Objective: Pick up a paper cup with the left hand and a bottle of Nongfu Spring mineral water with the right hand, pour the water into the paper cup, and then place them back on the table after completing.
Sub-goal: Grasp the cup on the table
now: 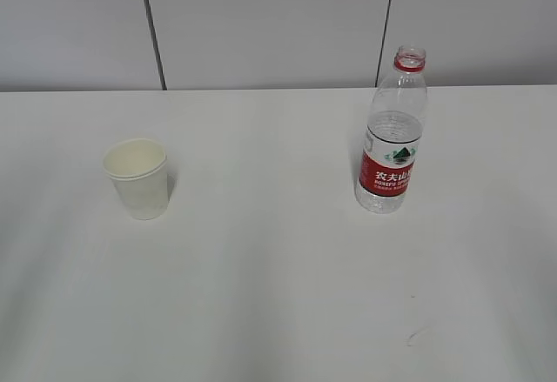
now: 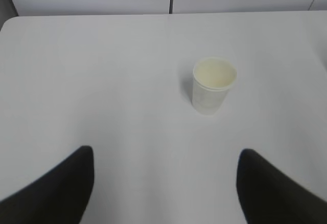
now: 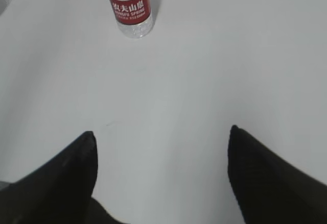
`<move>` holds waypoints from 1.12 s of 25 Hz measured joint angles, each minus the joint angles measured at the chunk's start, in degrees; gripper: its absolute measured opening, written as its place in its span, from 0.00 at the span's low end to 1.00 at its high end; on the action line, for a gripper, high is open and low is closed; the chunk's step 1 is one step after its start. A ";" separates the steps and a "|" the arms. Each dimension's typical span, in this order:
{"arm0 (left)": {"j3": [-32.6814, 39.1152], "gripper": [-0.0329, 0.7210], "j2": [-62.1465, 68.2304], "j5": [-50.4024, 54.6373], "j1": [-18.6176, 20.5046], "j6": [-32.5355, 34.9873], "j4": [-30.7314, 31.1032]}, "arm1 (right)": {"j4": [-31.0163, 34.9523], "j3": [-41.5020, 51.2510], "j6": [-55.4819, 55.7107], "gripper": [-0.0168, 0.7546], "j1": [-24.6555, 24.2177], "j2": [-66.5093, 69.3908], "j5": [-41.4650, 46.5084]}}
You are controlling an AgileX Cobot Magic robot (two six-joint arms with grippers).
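Observation:
A white paper cup (image 1: 137, 177) stands upright on the left of the white table (image 1: 278, 295). It also shows in the left wrist view (image 2: 213, 84), ahead and right of centre. A clear bottle (image 1: 393, 143) with a red label and red neck ring, no cap, stands upright on the right, holding water (image 1: 392, 131) to about two thirds. Its lower part shows in the right wrist view (image 3: 131, 8). My left gripper (image 2: 166, 155) is open and empty, well short of the cup. My right gripper (image 3: 162, 134) is open and empty, well short of the bottle. Neither arm appears in the exterior view.
A pale panelled wall (image 1: 261, 25) with dark vertical seams runs behind the table's far edge. A faint scuff mark (image 1: 422, 334) lies on the tabletop at the front right.

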 joint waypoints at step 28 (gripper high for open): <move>23.96 0.70 38.83 -73.95 0.00 0.21 0.23 | 0.11 8.60 0.13 0.78 0.00 15.67 -46.46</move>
